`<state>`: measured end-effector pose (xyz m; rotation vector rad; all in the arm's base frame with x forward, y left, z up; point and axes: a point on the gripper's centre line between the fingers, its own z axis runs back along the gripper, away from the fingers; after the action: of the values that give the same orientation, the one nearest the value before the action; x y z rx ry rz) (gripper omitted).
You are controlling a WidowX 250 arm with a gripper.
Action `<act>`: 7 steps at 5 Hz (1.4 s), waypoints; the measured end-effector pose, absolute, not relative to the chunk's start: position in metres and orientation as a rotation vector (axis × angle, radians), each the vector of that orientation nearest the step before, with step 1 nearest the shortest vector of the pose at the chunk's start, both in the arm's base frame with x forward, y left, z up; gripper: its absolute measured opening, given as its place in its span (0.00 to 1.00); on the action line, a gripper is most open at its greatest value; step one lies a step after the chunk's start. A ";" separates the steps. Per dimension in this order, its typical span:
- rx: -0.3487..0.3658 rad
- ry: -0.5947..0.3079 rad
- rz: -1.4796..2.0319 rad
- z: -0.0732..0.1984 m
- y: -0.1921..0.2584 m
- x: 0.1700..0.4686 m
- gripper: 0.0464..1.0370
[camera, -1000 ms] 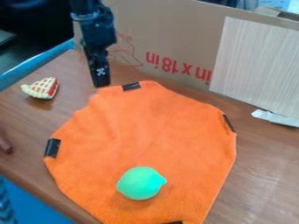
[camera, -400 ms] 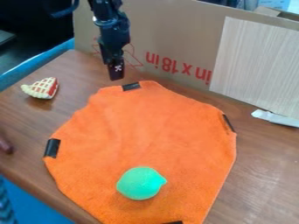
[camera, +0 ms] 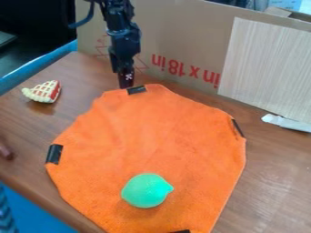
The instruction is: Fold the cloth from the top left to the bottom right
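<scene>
The black gripper [camera: 126, 85] hangs down at the upper left, its tip beside the cloth's top edge, close to a black tape patch. From this angle I cannot tell whether it touches the cloth. The orange cloth [camera: 158, 132] lies spread out flat over the middle of the table, with black patches on its edges. On the lower part of the cloth rests a green lemon-shaped toy [camera: 146, 190].
A toy pie slice [camera: 43, 92] lies on the wooden table [camera: 273, 173] at the left. Behind the cloth stands a cardboard wall [camera: 182, 36] with a pale board [camera: 267, 68]. A white scrap [camera: 287, 122] is at the right, a brown object [camera: 5, 150] at the left edge.
The gripper has moved right along the cloth's top edge, rising a little and then coming down slightly. The cloth, the green toy and the pie slice have stayed in place.
</scene>
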<state>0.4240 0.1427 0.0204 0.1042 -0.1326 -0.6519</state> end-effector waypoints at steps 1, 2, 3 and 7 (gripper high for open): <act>0.102 -0.103 -0.672 0.006 0.135 0.427 0.96; 0.098 -0.080 -0.673 -0.006 0.134 0.428 0.94; 0.104 -0.076 -0.674 -0.007 0.134 0.429 0.64; 0.099 -0.076 -0.654 -0.008 0.148 0.441 0.03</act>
<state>0.4414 0.1476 -0.0077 0.0992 -0.0764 -0.6542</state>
